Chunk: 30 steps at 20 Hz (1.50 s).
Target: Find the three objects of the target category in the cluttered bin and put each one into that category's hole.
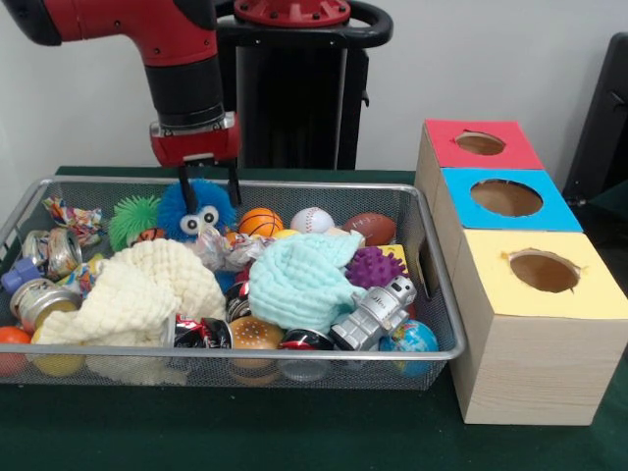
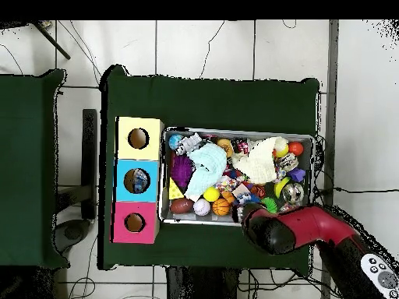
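The silver wire-mesh bin (image 1: 294,349) is full of toys, cloths and cans; it also shows in the overhead view (image 2: 234,130). A crumpled clear wrapper (image 1: 222,247) lies mid-bin, just in front of a blue furry toy with eyes (image 1: 199,208). Another multicolour wrapper (image 1: 75,218) lies at the far left corner. My gripper (image 1: 209,188) hangs open directly over the blue furry toy, with its fingertips down past the toy's top and the top between them. The red-topped box's hole (image 1: 480,143) is at the far right, and it also shows in the overhead view (image 2: 134,223). In the overhead view the arm (image 2: 274,230) hides the gripper.
The blue-topped box (image 1: 506,197) and the yellow-topped box (image 1: 544,271) stand in a row with the red one. A cream cloth (image 1: 137,294), a mint cloth (image 1: 299,280), crushed cans (image 1: 44,299), a silver toy robot (image 1: 373,312), spiky balls (image 1: 374,266) and sports balls (image 1: 312,220) fill the bin.
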Available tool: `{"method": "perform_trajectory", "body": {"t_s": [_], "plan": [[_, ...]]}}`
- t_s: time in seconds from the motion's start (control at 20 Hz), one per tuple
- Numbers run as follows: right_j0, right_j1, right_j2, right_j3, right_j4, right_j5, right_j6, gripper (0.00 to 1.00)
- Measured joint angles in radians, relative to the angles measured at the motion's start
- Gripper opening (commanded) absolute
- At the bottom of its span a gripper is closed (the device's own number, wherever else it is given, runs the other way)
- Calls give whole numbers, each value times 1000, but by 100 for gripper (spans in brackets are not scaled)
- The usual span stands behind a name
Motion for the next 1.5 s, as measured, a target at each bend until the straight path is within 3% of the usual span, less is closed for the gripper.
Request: {"method": "perform_trajectory", "body": {"t_s": [0.4, 1.5], "plan": [[-27, 19, 42, -45, -37, -8, 0, 100], [-105, 20, 197, -80, -40, -8, 0, 100]]}}
